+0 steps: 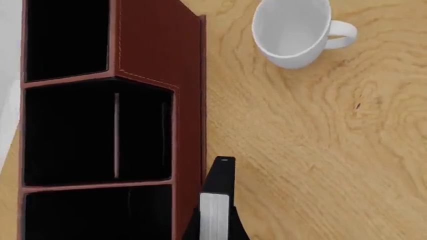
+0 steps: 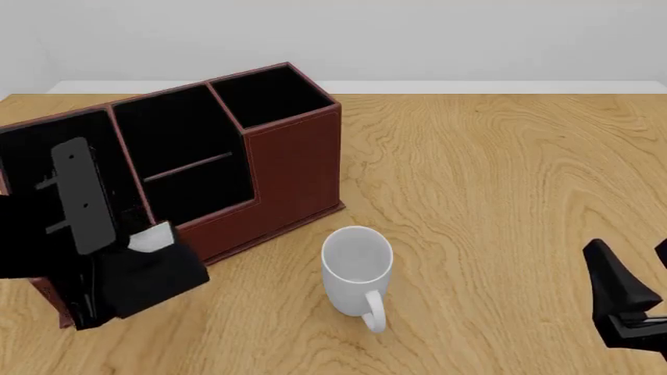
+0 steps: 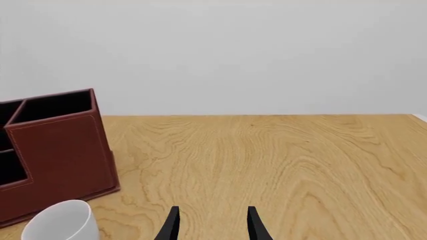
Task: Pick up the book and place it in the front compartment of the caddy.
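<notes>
The reddish-brown caddy (image 2: 297, 168) stands at the left of the table. Its front compartment (image 2: 187, 168), medium-wide with a thin reddish bar, lies between the small square cell and the widest cell. It also shows in the left wrist view (image 1: 73, 135). My left gripper (image 2: 109, 289) is shut on the black book (image 2: 162, 266) with white page edges, held above the table just in front of the caddy's front wall. In the left wrist view the book (image 1: 217, 200) sits beside that wall, outside the cells. My right gripper (image 3: 213, 227) is open and empty, low at the right (image 2: 625, 308).
A white mug (image 2: 357, 262) stands upright on the wooden table in front of the caddy's right end, handle toward me; it also shows in the left wrist view (image 1: 290, 32) and the right wrist view (image 3: 60, 222). My left arm hides part of the caddy's widest cell.
</notes>
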